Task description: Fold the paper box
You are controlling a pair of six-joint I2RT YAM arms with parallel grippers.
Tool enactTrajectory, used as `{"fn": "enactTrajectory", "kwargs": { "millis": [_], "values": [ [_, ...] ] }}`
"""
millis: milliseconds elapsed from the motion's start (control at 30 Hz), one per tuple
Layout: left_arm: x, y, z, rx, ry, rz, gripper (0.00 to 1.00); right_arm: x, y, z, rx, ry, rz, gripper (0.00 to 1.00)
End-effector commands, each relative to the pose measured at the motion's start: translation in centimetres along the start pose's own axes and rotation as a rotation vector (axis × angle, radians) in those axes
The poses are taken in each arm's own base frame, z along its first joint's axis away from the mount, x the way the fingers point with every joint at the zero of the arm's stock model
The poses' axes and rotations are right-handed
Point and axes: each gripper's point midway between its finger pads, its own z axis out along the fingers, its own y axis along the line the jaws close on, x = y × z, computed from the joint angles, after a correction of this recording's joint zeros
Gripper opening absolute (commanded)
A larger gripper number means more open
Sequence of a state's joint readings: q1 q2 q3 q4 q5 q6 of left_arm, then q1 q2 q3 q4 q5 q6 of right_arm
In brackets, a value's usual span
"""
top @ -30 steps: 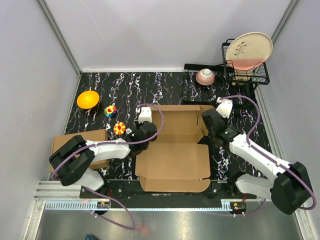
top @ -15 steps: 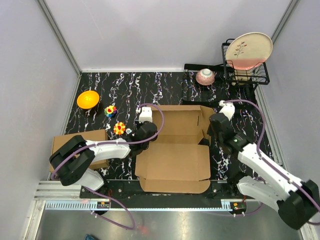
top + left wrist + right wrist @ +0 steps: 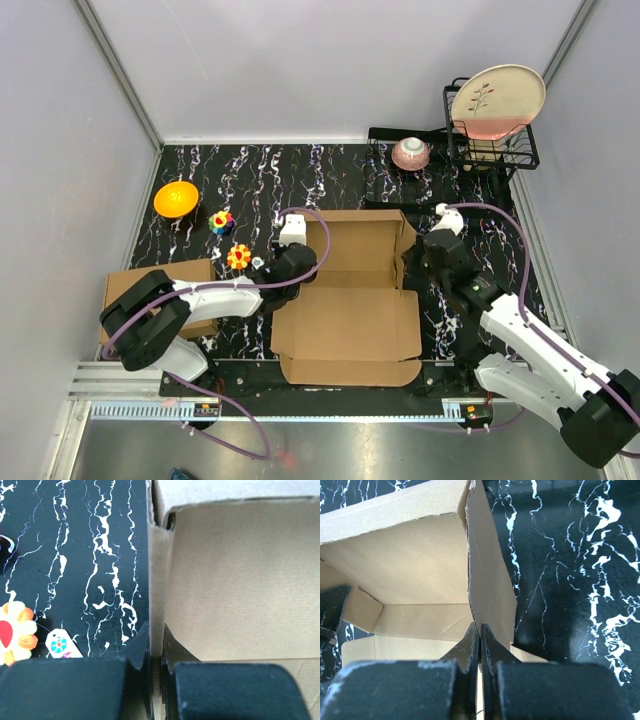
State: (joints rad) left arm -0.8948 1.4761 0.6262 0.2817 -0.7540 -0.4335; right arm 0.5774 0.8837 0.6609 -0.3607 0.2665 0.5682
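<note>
The paper box [image 3: 350,320] lies open in the middle of the table, its back wall standing and its lid panel flat toward the arms. My left gripper [image 3: 297,263] is shut on the box's upright left side wall; the left wrist view shows that wall's edge pinched between the fingertips [image 3: 156,630], with the box's inside [image 3: 240,580] to the right. My right gripper [image 3: 416,262] is shut on the right side wall. In the right wrist view that wall [image 3: 487,585] stands upright, rising from my right gripper [image 3: 479,630], which grips its near edge.
A second plain carton [image 3: 150,285] sits by the left arm. An orange bowl [image 3: 176,198] and two small coloured toys [image 3: 221,221] [image 3: 238,257] lie left of the box. At the back right are a black tray holding a pink bowl [image 3: 411,153] and a rack with a plate [image 3: 497,100].
My right gripper has shut on the box's right side wall and swung in, and that wall now stands more upright. The left arm has held still.
</note>
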Motion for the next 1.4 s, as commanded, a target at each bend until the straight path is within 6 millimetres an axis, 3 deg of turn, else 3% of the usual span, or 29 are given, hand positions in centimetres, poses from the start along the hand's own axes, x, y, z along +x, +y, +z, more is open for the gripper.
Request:
{"fn": "enactTrajectory", "kwargs": {
  "millis": [0, 167, 233, 300, 433, 900, 1033, 1167, 1267, 1367],
  "values": [
    [1.7, -0.6, -0.3, 0.030, 0.054, 0.081, 0.00, 0.6, 3.1, 0.7, -0.118, 0.013, 0.056, 0.04],
    [1.8, -0.8, -0.2, 0.037, 0.051, 0.085, 0.00, 2.2, 3.6, 1.5, -0.133, 0.073, -0.011, 0.19],
    [1.9, -0.7, -0.3, 0.037, 0.051, 0.088, 0.00, 2.5, 3.4, 1.4, -0.126, 0.085, -0.035, 0.31],
    [1.9, -0.6, -0.3, 0.035, 0.049, 0.089, 0.00, 2.3, 3.0, 1.2, -0.114, 0.075, -0.046, 0.43],
    [2.0, -0.5, -0.3, 0.030, 0.047, 0.085, 0.00, 1.5, 2.2, 0.2, -0.086, 0.043, -0.063, 0.55],
    [2.2, -0.2, -0.3, 0.023, 0.045, 0.089, 0.00, -2.2, 1.8, -3.2, -0.090, -0.075, -0.123, 0.63],
    [2.2, -0.1, -0.3, 0.018, 0.044, 0.091, 0.00, -4.2, 0.9, -5.2, -0.062, -0.164, -0.082, 0.63],
    [2.1, 0.0, -0.3, 0.014, 0.043, 0.089, 0.00, -6.5, -1.7, -7.5, 0.017, -0.332, 0.033, 0.62],
    [2.1, 0.1, -0.4, 0.016, 0.041, 0.089, 0.00, -6.4, -4.1, -7.1, 0.164, -0.331, 0.065, 0.54],
    [2.1, 0.2, -0.5, 0.015, 0.040, 0.089, 0.00, -5.1, -4.9, -5.6, 0.260, -0.252, 0.039, 0.41]
  ]
}}
